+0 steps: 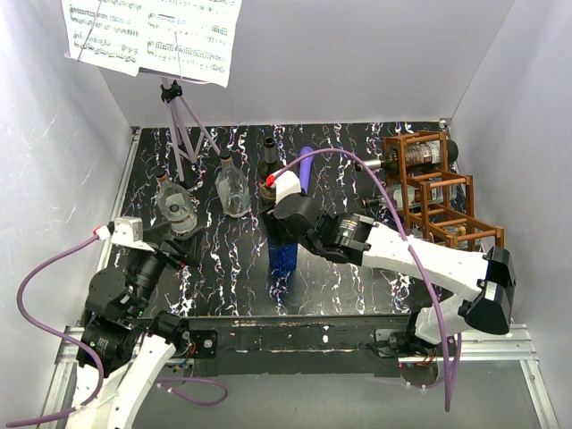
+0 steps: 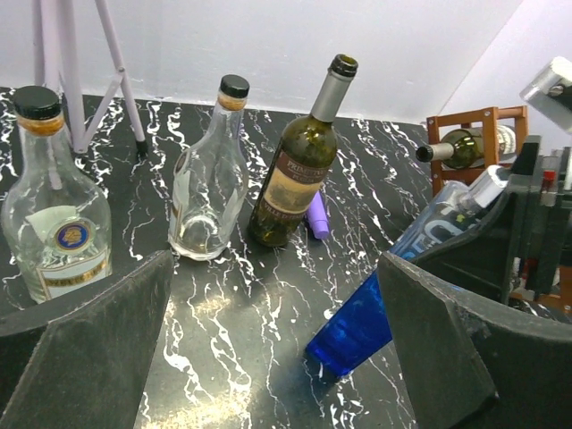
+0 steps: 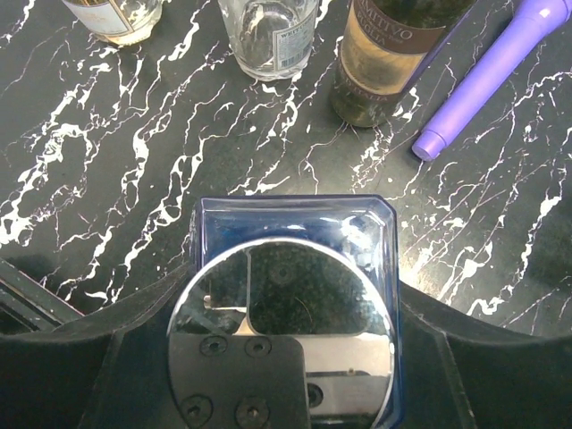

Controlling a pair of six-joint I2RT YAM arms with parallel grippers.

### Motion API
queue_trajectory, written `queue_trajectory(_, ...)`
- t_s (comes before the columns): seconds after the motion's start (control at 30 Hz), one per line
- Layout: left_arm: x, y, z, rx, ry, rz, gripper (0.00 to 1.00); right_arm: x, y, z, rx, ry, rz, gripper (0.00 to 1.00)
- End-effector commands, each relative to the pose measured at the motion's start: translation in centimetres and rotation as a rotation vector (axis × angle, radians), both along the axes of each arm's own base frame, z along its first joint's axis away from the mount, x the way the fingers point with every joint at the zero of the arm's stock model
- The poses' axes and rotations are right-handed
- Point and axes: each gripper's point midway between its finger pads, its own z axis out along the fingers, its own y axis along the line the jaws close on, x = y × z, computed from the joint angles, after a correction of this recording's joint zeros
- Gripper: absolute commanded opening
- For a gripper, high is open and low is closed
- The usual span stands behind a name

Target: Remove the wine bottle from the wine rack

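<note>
The blue bottle (image 1: 283, 257) is off the wine rack (image 1: 440, 180), out at the middle of the desk (image 1: 232, 268); in the left wrist view it leans, silver cap up and to the right, blue base down at the desk, though I cannot tell if it touches. The right claw (image 1: 286, 228) is clamped on its top end, a finger on either side of the cap; the right arm stretches low from its near-right base, leftward across the desk. The rack stands at the far right; a dark green bottle (image 1: 420, 154) lies in its top cell, neck pointing left. The left arm sits folded at the near left; the left claw (image 2: 268, 357) is spread wide and holds nothing. Behind stand a brown wine bottle (image 2: 299, 170), a clear flask (image 2: 210, 192) and a labelled clear bottle (image 2: 54, 223); a purple flashlight (image 3: 487, 76) lies just beside the brown one.
</note>
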Motion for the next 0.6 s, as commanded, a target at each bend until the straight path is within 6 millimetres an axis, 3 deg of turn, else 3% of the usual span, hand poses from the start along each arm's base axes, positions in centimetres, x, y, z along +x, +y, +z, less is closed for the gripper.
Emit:
queue_trajectory(0.0, -0.1, -1.0, 0.8, -0.005, 0.015, -0.055, 0.98, 1.3, 1.5, 6.8, 0.265, -0.105, -0.063, 0.67)
queue_trajectory(0.07, -0.2, -1.9, 0.7, 0.002, 0.029, -0.104, 0.98, 1.1, 1.5, 7.0, 0.272, -0.103, -0.052, 0.75)
queue_trajectory(0.2, 0.2, -2.8, 0.3, 0.010, 0.056, -0.144, 0.98, 0.8, 1.4, 7.5, 0.283, -0.103, -0.040, 0.77)
queue_trajectory(0.3, 0.2, -3.2, 0.6, 0.006, 0.048, -0.167, 0.98, 0.6, 1.2, 8.2, 0.294, -0.106, -0.035, 0.86)
queue_trajectory(0.57, 0.5, -7.1, 0.7, 0.089, 0.076, -0.391, 0.98, -1.7, -1.5, 15.0, 0.459, -0.128, 0.020, 0.88)
